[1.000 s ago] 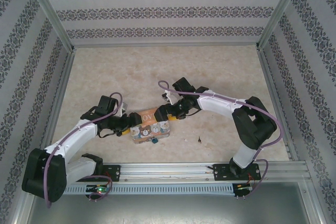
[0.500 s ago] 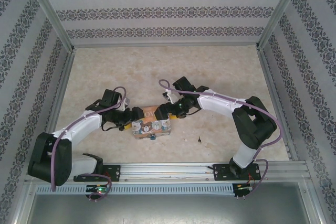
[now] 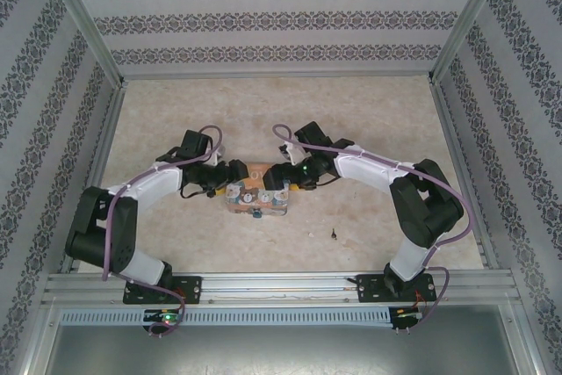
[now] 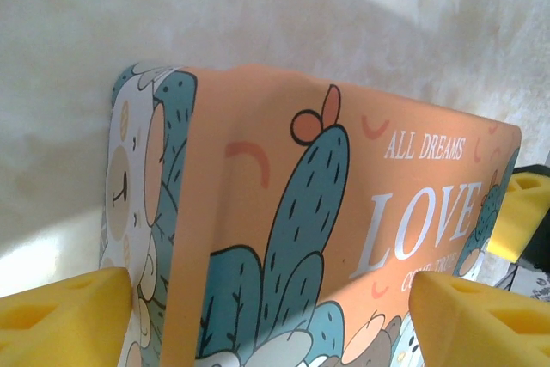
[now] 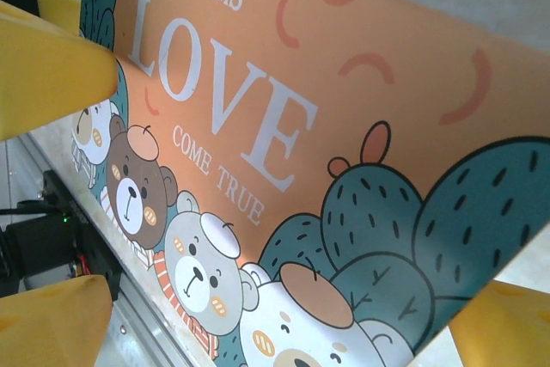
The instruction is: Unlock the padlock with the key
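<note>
Both left hand and right hand had shifted farther forward, spread astride one orange bear-printed tin, grip unclear; one blue-teal padlock.

Just ahead of my right claw, the orange tin box carries white lettering on its lid: "ALL DREAMS", large "LOVE", then "COME TRUE".

One orange cartoon-bear tin box, one tiny blue-teal padlock, one small dark object, and two white-and-black robot arms: left arm, right arm.
</note>
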Controlling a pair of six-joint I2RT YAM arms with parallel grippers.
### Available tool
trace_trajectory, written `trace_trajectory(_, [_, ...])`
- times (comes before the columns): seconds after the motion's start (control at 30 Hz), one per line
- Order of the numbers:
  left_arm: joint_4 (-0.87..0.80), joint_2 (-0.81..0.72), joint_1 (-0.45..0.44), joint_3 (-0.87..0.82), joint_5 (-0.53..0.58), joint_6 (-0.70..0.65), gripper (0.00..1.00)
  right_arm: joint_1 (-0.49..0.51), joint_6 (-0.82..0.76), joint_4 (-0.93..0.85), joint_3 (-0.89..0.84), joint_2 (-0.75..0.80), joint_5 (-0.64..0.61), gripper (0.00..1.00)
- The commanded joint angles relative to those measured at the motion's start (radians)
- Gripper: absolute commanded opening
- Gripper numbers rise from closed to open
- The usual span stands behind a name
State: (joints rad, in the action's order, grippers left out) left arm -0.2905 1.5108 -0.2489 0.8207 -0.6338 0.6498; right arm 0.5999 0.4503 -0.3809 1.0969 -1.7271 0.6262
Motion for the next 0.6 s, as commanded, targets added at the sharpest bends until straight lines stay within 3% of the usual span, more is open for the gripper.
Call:
trace_trajectory(0.0, [0.103, 0.044, -0.020, 0.063, -0.069, -0.043, 0.83, 0.003, 0.019, 0.105, 0.027, -0.017, 0.023, 0.98])
trace_trajectory(0.57, [0.094, 0.288, -0.019, 0.295, -0.102, -0.105, 0.82, -0.058, 0.065, 0.171, 0.048, -0.055, -0.046, 0.98])
